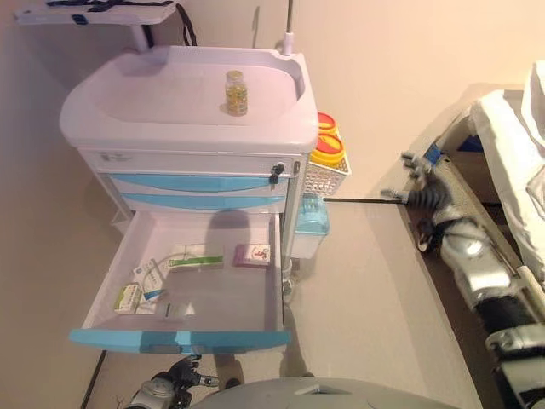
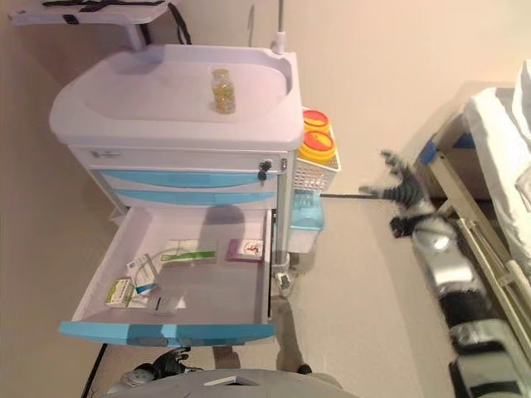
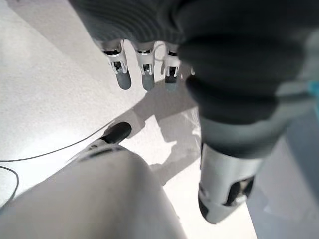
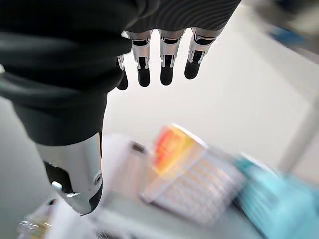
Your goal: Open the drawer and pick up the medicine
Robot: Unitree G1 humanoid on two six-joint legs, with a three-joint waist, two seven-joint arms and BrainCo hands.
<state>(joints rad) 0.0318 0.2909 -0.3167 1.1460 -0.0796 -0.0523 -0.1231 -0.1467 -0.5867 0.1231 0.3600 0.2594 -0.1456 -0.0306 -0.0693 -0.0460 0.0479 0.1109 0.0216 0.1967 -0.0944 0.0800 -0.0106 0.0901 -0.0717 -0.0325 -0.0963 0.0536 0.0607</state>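
The white cart [image 1: 179, 119] has its lowest blue-fronted drawer [image 1: 179, 338] pulled fully out. Inside lie several medicine boxes: a green-and-white one [image 1: 196, 257], a purple one [image 1: 253, 254], a blue-and-white one [image 1: 152, 277] and a small green-yellow one [image 1: 128, 297]. A small bottle [image 1: 236, 93] stands on the cart top. My right hand [image 1: 423, 192] hovers to the right of the cart, away from the drawer, fingers [image 4: 167, 64] straight and holding nothing. My left hand [image 1: 174, 383] hangs low below the drawer front, its fingers [image 3: 146, 74] straight over the floor and empty.
A white basket [image 1: 326, 177] with yellow red-lidded containers [image 1: 328, 146] hangs on the cart's right side, a light blue bin [image 1: 311, 223] below it. A bed [image 1: 511, 145] stands at the right. A small table [image 1: 94, 10] shows at the far left.
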